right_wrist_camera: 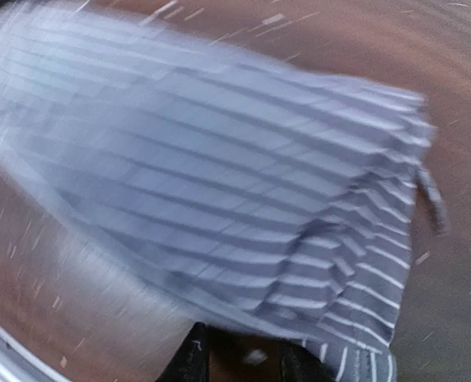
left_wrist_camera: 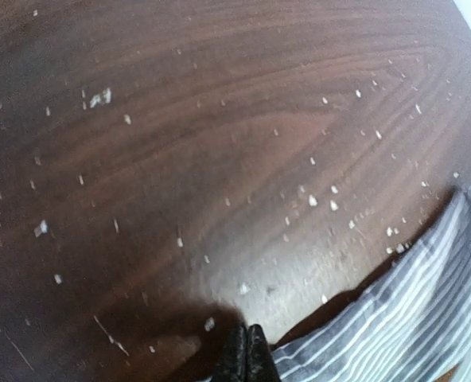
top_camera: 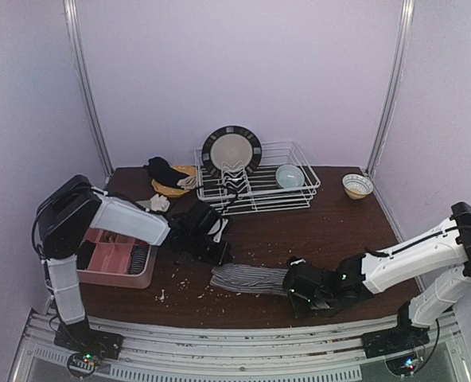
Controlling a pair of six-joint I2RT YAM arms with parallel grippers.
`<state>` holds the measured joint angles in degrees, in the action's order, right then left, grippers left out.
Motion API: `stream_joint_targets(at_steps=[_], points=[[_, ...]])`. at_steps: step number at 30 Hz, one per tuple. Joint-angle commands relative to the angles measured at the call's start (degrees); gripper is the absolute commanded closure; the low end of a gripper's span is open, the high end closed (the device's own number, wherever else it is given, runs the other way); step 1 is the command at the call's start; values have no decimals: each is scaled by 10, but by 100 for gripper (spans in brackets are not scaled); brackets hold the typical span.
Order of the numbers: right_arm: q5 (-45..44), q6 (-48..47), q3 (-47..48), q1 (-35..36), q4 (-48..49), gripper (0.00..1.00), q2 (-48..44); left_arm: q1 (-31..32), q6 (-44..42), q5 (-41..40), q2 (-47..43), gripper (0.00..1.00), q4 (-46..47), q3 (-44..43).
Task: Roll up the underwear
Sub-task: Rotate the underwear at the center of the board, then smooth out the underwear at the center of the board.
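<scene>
Left wrist view: the left gripper (left_wrist_camera: 243, 354) is pressed together at the edge of the underwear (left_wrist_camera: 410, 310). The right gripper (right_wrist_camera: 243, 360) stands parted at the other end. The striped cloth lies on the table (top_camera: 331, 231) between them. Behind, a rack (top_camera: 307, 191) holds a plate (top_camera: 231, 151) and a bowl (top_camera: 289, 176).

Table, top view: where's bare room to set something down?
Widest bare patch: between rack and underwear, running right to below the small bowl. A narrow, crumb-strewn strip lies between underwear and the table's near edge. Crowded: back left, where basket, pink tray and left arm pack together.
</scene>
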<state>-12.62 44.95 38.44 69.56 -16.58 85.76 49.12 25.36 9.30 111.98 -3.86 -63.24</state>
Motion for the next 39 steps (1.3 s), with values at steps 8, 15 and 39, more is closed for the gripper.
stream_joint_targets(at_steps=[8, 15, 39], points=[[34, -75, -14, -201, 21, 68, 42, 102, 91, -18, -74, 100, 67, 111], [31, -171, 103, -229, -84, 62, 46, 192, 123, -134, -117, 100, 8, 101], [167, -77, 175, -213, 20, 88, 101, 231, 79, -65, -86, 98, 88, 81]])
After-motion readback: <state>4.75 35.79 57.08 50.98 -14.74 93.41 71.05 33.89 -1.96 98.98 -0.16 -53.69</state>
